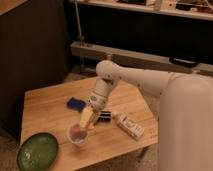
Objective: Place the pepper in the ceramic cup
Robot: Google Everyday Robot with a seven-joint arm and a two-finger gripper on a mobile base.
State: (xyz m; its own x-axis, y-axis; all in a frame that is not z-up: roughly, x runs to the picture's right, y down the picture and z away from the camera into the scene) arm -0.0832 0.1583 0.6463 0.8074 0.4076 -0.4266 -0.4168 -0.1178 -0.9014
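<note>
Already the pepper [76,131] sits inside the cup [77,135], directly below the gripper [86,121], whose tips hang well above the rim. Whether the pepper is pinched or freed, I cannot tell.

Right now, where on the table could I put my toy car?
Bare wood lies along the table's back-left part, behind the green plate and left of the blue block. It is crowded around the ceramic cup, where the tool hangs above the pepper, beside the white bottle.
</note>
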